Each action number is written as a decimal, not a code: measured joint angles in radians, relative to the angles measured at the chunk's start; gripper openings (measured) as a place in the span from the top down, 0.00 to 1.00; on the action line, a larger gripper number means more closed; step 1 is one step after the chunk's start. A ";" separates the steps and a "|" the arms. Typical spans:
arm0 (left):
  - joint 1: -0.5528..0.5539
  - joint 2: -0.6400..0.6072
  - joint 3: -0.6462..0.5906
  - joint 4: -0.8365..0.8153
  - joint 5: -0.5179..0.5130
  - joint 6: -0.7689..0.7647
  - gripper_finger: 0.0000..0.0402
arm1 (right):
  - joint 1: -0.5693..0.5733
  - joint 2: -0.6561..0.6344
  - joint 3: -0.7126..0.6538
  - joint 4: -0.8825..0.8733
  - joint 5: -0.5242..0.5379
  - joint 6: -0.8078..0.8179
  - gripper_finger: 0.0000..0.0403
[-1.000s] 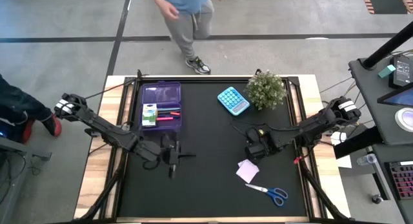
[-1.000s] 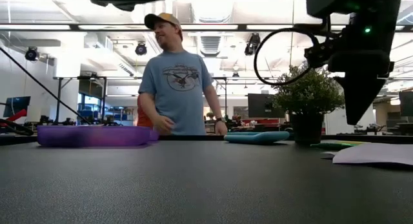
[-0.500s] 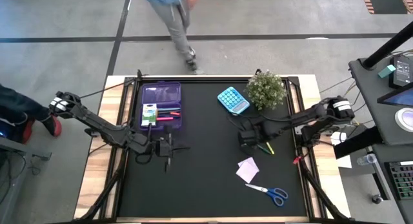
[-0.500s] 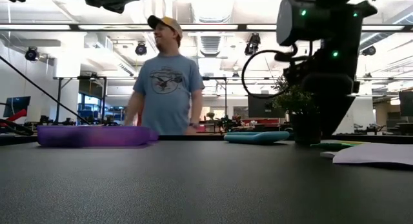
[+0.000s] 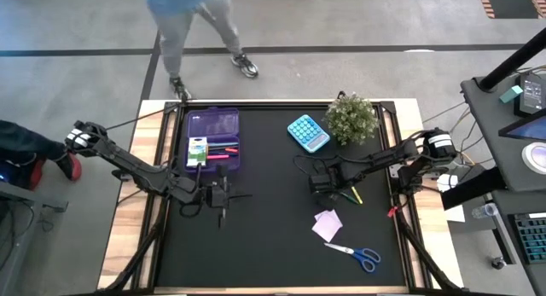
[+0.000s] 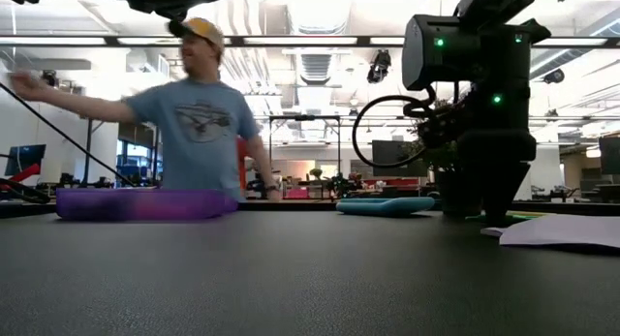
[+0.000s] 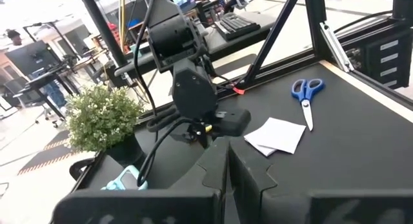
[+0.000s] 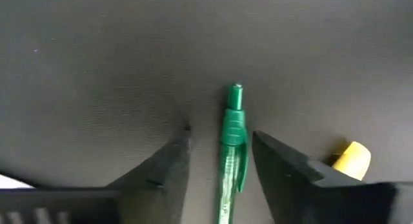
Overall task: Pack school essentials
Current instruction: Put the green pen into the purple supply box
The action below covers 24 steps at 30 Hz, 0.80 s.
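Observation:
A green pen [image 8: 231, 146] lies flat on the black table, and a yellow pen's end [image 8: 352, 157] lies beside it. My right gripper [image 8: 219, 137] is open and low over the table [image 5: 322, 183]. One of its fingers stands on each side of the green pen without touching it. My left gripper [image 7: 229, 156] is shut and holds nothing; it hovers just on the near side of the purple case [image 5: 213, 138]. That case holds a green-white pack [image 5: 197, 151] and a pink pen [image 5: 223, 155]. A pale paper square [image 5: 327, 223] and blue-handled scissors [image 5: 358, 255] lie near the table's near edge.
A teal calculator [image 5: 308, 132] and a small potted plant [image 5: 351, 117] stand toward the far edge, behind my right gripper. A person walks past beyond the far edge [image 5: 183, 23]. The black mat between the two grippers is bare.
My right gripper has moved toward the far-left and come down to the table, uncovering the pens it hung over and straddling the green one. My left gripper shifted slightly toward the far edge. The person has walked to the left behind the table.

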 joint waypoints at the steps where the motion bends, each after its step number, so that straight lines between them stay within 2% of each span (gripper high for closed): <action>1: 0.000 0.000 0.000 0.001 0.000 0.000 1.00 | 0.000 0.000 0.001 0.005 -0.002 -0.001 0.67; 6: 0.002 0.000 0.000 0.001 -0.001 0.000 1.00 | 0.001 -0.007 -0.001 0.035 -0.006 -0.001 0.88; 8: 0.003 0.000 0.000 0.001 -0.001 0.000 1.00 | 0.000 -0.011 -0.001 0.062 0.007 -0.002 0.94; 15: 0.003 0.000 0.000 0.013 -0.001 -0.001 1.00 | 0.013 -0.055 -0.004 0.087 0.051 0.020 0.93; 24: 0.013 0.000 0.000 0.010 -0.001 -0.031 1.00 | 0.066 -0.225 -0.003 0.226 0.186 -0.027 0.93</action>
